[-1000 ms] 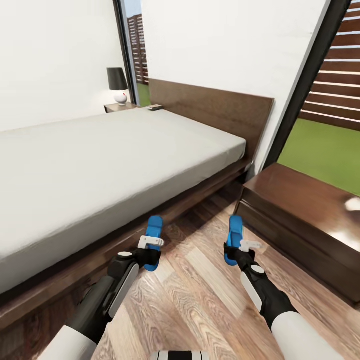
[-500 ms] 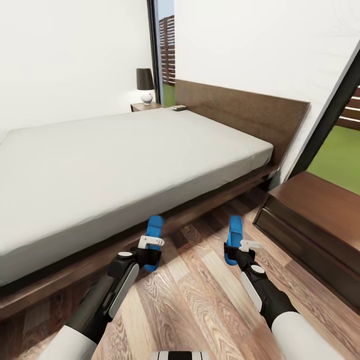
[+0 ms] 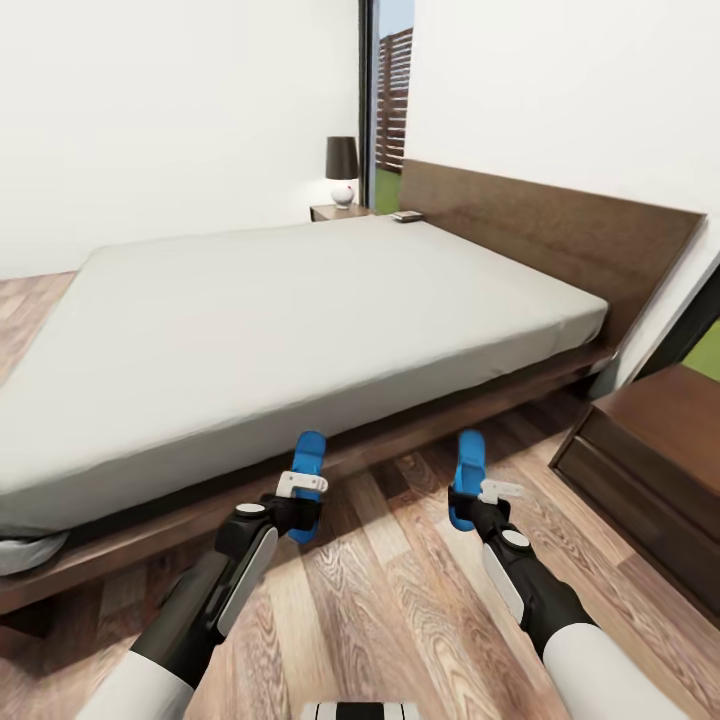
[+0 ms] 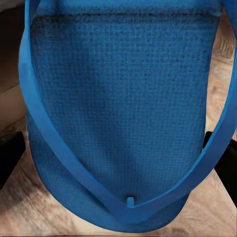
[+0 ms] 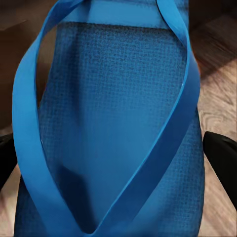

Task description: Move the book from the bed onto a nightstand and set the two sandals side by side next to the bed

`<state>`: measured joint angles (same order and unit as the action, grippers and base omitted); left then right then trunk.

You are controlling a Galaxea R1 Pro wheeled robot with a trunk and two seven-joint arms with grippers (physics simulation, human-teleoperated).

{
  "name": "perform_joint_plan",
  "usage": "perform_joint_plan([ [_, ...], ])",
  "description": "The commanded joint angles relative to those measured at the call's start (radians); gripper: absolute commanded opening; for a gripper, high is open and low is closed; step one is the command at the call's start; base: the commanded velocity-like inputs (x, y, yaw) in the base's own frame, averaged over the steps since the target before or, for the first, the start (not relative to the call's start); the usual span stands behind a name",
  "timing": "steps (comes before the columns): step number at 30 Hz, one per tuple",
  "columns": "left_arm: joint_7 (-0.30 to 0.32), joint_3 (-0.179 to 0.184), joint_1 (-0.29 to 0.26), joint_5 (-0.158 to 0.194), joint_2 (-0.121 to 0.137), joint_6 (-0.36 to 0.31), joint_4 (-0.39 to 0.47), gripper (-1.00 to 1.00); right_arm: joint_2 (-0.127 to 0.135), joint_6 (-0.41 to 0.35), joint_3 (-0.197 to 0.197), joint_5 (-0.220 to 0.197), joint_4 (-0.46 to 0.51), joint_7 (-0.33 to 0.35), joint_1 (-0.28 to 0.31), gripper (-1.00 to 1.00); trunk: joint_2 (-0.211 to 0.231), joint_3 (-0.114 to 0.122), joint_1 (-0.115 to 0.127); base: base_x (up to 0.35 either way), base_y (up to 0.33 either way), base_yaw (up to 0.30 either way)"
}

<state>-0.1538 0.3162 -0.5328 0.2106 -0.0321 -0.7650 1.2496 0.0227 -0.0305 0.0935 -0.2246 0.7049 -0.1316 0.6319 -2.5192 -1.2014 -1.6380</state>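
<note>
Each gripper holds one of the two bright blue sandals above the wood floor, just in front of the bed (image 3: 280, 320). My left gripper (image 3: 298, 508) is shut on the left sandal (image 3: 308, 455), seen close up as a strapped sole (image 4: 118, 123). The right gripper (image 3: 470, 505) is shut on the right sandal (image 3: 469, 460), whose straps show too (image 5: 113, 138). The book (image 3: 407, 215) lies small and dark at the mattress's far corner by the headboard. One nightstand (image 3: 332, 211) stands beyond that corner. Another nightstand (image 3: 660, 450) is near my right arm.
A black-shaded lamp (image 3: 342, 170) stands on the far nightstand. The dark headboard (image 3: 560, 235) runs along the white wall at right. Glass with a slatted fence (image 3: 393, 95) shows behind the lamp. Wood-plank floor (image 3: 400, 600) lies between the bed frame and me.
The whole view has swung, so bed, lamp and nightstands have slid to the right in the picture. Both arms and their sandals hold the same pose.
</note>
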Motion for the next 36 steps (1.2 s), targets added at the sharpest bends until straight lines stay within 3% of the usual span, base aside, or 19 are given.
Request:
perform_joint_plan([
  [1, -0.009, 0.001, -0.001, 0.010, 0.000, -0.004, 0.001, -1.00, 0.002, -0.003, 0.008, -0.009, 0.002, -0.010, 0.000, -1.00, 0.000, -0.001, 0.000, 0.000, 0.000, 0.282],
  [36, -0.015, -0.005, -0.001, 0.013, -0.003, -0.003, 0.014, -1.00, 0.002, -0.005, 0.008, -0.009, 0.003, -0.007, 0.000, -1.00, 0.000, 0.007, 0.000, 0.000, 0.000, 0.282],
])
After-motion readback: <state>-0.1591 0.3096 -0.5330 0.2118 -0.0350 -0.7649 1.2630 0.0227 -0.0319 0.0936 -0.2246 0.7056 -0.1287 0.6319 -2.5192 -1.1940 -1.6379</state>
